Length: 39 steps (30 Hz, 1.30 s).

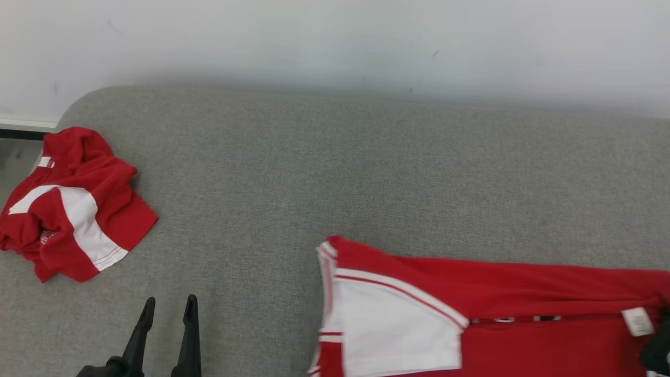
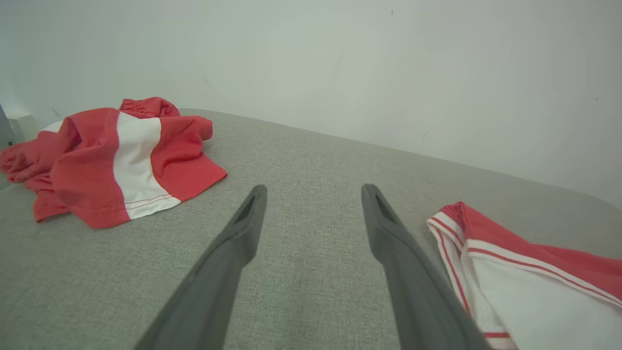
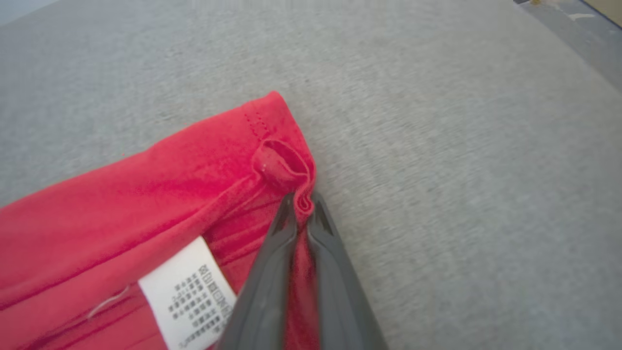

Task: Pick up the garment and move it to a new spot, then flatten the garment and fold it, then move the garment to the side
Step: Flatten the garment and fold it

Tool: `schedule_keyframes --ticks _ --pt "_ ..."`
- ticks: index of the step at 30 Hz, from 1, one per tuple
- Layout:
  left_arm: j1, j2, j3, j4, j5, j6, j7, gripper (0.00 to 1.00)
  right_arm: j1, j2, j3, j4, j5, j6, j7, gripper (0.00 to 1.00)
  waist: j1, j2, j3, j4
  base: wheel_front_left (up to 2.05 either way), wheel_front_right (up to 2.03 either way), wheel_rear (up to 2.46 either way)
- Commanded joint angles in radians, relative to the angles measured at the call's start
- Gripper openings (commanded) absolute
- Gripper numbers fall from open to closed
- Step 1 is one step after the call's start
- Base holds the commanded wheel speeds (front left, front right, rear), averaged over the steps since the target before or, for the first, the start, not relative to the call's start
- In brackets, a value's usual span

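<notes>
Garment (image 1: pixel 497 293), red with white panels and thin red-and-white trim, lying at the lower right of the head view on a grey fabric surface (image 1: pixel 314 183). It is spread roughly flat. Its white-panelled end points toward the centre of the surface, and the rest runs off the right and bottom edges of that view. A white care label (image 1: pixel 637 320) lies on the red cloth near the right edge.

In the right wrist view the right gripper (image 3: pixel 301 206) is pinched closed on a small bunched fold at the red hem corner of the garment (image 3: pixel 146 194). Cloth is visible between the two dark fingers, and the care label (image 3: pixel 189 291) lies just beside them. In the head view, a dark shape at the right edge (image 1: pixel 658 348) is probably this gripper, though it is cropped too heavily to be sure.

The left gripper (image 1: pixel 168 306) is at the lower left of the head view, fingers parted and holding nothing, apart from both pieces of cloth. In the left wrist view the left gripper (image 2: pixel 313 192) points along the surface, with the garment's white-panelled end (image 2: pixel 534 282) just beside its right-hand finger.

A second garment (image 1: pixel 73 204), also red and white, lies crumpled at the far left edge of the surface, well apart from the first; it is also in the left wrist view (image 2: pixel 107 160). A pale wall (image 1: pixel 335 42) stands behind the surface.
</notes>
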Motion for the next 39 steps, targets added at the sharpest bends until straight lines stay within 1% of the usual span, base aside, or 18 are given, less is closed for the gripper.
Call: schedule_keyframes --ticks 1,4,5,6,7,8,12,14,17,19,21,23,24,26,29,32,35,39 --pt "-0.013 0.001 -0.001 0.003 -0.002 -0.004 -0.002 1.00 -0.005 -0.044 0.001 0.061 0.024 -0.014 -0.026 0.00 -0.0001 -0.0002 0.006 -0.005 0.00 0.00 0.00" --pt "-0.017 -0.002 -0.002 0.004 -0.003 -0.005 -0.002 1.00 -0.054 -0.124 0.014 0.156 0.058 -0.011 -0.101 0.00 -0.0001 -0.0002 0.011 -0.011 0.00 0.00 0.00" --pt "-0.018 -0.003 -0.001 0.004 -0.002 -0.006 -0.002 1.00 -0.067 -0.144 0.014 0.181 0.062 -0.010 -0.124 0.00 -0.0001 -0.0002 0.011 -0.012 0.00 0.00 0.00" --pt "-0.018 -0.003 -0.001 0.004 -0.002 -0.006 -0.002 1.00 -0.067 -0.144 0.014 0.181 0.062 -0.010 -0.124 0.00 -0.0001 -0.0002 0.011 -0.012 0.00 0.00 0.00" --pt "-0.017 -0.004 0.000 0.005 -0.002 -0.006 -0.002 1.00 -0.092 -0.179 0.008 0.224 0.052 -0.010 -0.170 0.00 -0.0001 -0.0002 0.010 -0.016 0.00 0.00 0.00" --pt "-0.015 -0.005 0.001 0.005 -0.001 -0.006 -0.002 1.00 -0.104 -0.192 0.003 0.239 0.041 -0.010 -0.189 0.00 -0.0001 -0.0002 0.008 -0.019 0.00 0.00 0.00" --pt "-0.004 -0.007 0.004 0.006 -0.001 -0.006 -0.002 1.00 -0.139 -0.194 -0.012 0.250 -0.007 -0.010 -0.226 0.00 -0.0001 -0.0002 0.000 -0.026 0.00 0.00 0.00" --pt "0.002 -0.009 0.009 0.006 -0.002 -0.006 -0.002 1.00 -0.166 -0.159 0.006 0.227 -0.007 -0.009 -0.213 0.00 -0.0001 -0.0002 -0.007 -0.031 0.00 0.00 0.00" --pt "0.017 -0.012 0.023 0.001 -0.001 -0.001 -0.002 1.00 -0.156 -0.067 0.093 0.124 0.032 -0.009 -0.159 0.00 -0.0001 -0.0002 -0.022 -0.040 0.00 0.00 0.00" --pt "0.025 -0.014 0.030 -0.006 0.002 0.003 -0.002 1.00 -0.115 0.005 0.184 0.017 0.088 -0.009 -0.094 0.00 -0.0001 -0.0002 -0.029 -0.041 0.00 0.00 0.00" --pt "0.031 -0.015 0.037 -0.015 0.005 0.007 -0.002 1.00 -0.052 0.069 0.285 -0.124 0.154 -0.009 -0.021 0.00 -0.0001 -0.0002 -0.035 -0.041 0.00 0.00 0.00" --pt "0.041 -0.016 0.043 -0.023 0.006 0.009 -0.002 1.00 0.026 0.133 0.359 -0.282 0.195 -0.009 0.048 0.00 -0.0001 -0.0002 -0.039 -0.040 0.00 0.00 0.00" --pt "0.046 -0.017 0.044 -0.025 0.007 0.010 -0.002 1.00 0.068 0.172 0.386 -0.364 0.199 -0.009 0.084 0.00 -0.0001 -0.0002 -0.041 -0.039 0.00 0.00 0.00" --pt "0.050 -0.018 0.046 -0.031 0.008 0.010 -0.002 1.00 0.152 0.220 0.426 -0.530 0.174 -0.009 0.159 0.00 -0.0001 -0.0002 -0.043 -0.036 0.00 0.00 0.00" --pt "0.057 -0.024 0.042 -0.034 0.007 0.011 -0.002 1.00 0.261 0.247 0.472 -0.746 0.169 -0.009 0.269 0.00 -0.0001 -0.0002 -0.044 -0.029 0.00 0.00 0.00" --pt "0.058 -0.029 0.034 -0.032 0.007 0.010 -0.002 1.00 0.330 0.253 0.523 -0.873 0.238 -0.009 0.322 0.00 -0.0001 -0.0002 -0.045 -0.019 0.00 0.00 0.00" --pt "0.055 -0.032 0.023 -0.028 0.008 0.009 -0.002 1.00 0.358 0.252 0.549 -0.927 0.274 -0.009 0.333 0.00 -0.0001 -0.0002 -0.047 -0.007 0.00 0.00 0.00" --pt "0.052 -0.033 0.018 -0.023 0.003 0.008 -0.002 1.00 0.357 0.252 0.573 -0.914 0.284 -0.009 0.321 0.00 -0.0001 -0.0002 -0.049 0.008 0.00 0.00 0.00"
